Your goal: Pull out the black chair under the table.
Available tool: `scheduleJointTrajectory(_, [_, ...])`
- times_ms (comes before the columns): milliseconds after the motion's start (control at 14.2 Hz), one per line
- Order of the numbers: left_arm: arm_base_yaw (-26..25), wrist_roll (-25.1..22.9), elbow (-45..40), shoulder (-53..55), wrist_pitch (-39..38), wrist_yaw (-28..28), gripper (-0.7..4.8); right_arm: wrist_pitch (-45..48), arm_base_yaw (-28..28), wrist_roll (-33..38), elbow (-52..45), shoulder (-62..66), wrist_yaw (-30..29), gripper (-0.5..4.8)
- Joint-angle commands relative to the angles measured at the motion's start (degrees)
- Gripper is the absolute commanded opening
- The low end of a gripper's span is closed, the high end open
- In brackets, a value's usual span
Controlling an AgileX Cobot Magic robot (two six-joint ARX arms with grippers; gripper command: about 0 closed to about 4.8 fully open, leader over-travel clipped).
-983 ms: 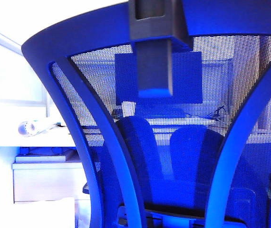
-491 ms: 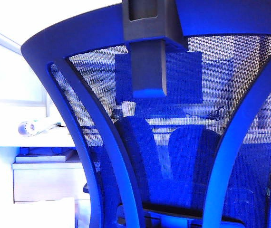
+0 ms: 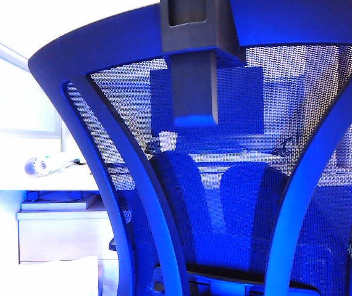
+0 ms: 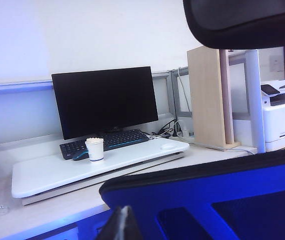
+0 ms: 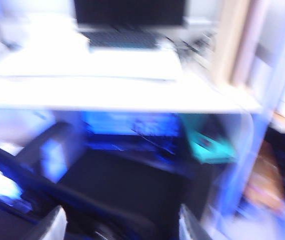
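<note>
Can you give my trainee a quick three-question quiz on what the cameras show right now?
1. True or false: in the left wrist view, a paper cup stands in front of the keyboard.
2. The monitor screen is: A) lit, B) dark, C) cracked.
3. In the right wrist view, what lies between the right gripper fingers?

Key
1. True.
2. B.
3. Part of the black chair; the picture is blurred, the fingers stand apart, and no grip shows. The left gripper shows only a fingertip near the chair's back, with the table beyond.
</note>
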State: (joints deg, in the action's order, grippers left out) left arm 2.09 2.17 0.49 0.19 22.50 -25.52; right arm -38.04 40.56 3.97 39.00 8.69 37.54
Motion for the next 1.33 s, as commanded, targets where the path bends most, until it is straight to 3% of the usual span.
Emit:
scheduleJointTrajectory(70, [-0.1,-0.2,0.1,0.0,0.7,-0.2,-0.03,-5.6,-1.2,3.5,-1.3,-4.3,1.6,2.91])
scheduleJointTrajectory(140, [-0.1,-0.2,0.1,0.0,0.7,-0.3,-0.03,-9.8,-1.2,6.8,-1.7,-6.2,3.1,2.88])
scheduleJointTrajectory(421, [-0.1,0.0,0.1,0.0,0.7,-0.5,-0.03,-9.8,-0.9,7.2,-1.9,-7.7,5.0,2.46])
scheduleJointTrajectory(632, [-0.1,0.0,0.0,0.0,-0.2,-4.2,-0.03,4.7,-0.9,7.6,-5.8,-4.9,-5.9,2.15])
scheduleJointTrajectory(772, [-0.1,0.0,0.0,0.0,-0.2,-4.2,-0.03,18.1,-1.0,2.1,-10.7,1.6,-12.3,2.05])
scheduleJointTrajectory(913, [-0.1,0.0,0.0,0.0,-0.2,-4.1,-0.03,25.9,-2.4,-5.8,-13.7,9.9,-13.1,1.97])
scheduleJointTrajectory(1053, [-0.1,0.0,0.0,0.0,-0.2,-4.1,-0.03,26.8,-9.6,-6.1,-13.8,13.8,-16.1,1.97])
scheduleJointTrajectory(1193, [-0.1,0.0,0.0,0.0,-0.1,-4.2,-0.03,27.8,-26.4,-5.9,-13.9,11.4,-28.5,1.94])
scheduleJointTrajectory(1334, [-0.1,0.0,0.0,0.0,-0.2,-4.2,-0.03,26.2,-42.8,-5.0,-13.9,10.5,-45.1,1.47])
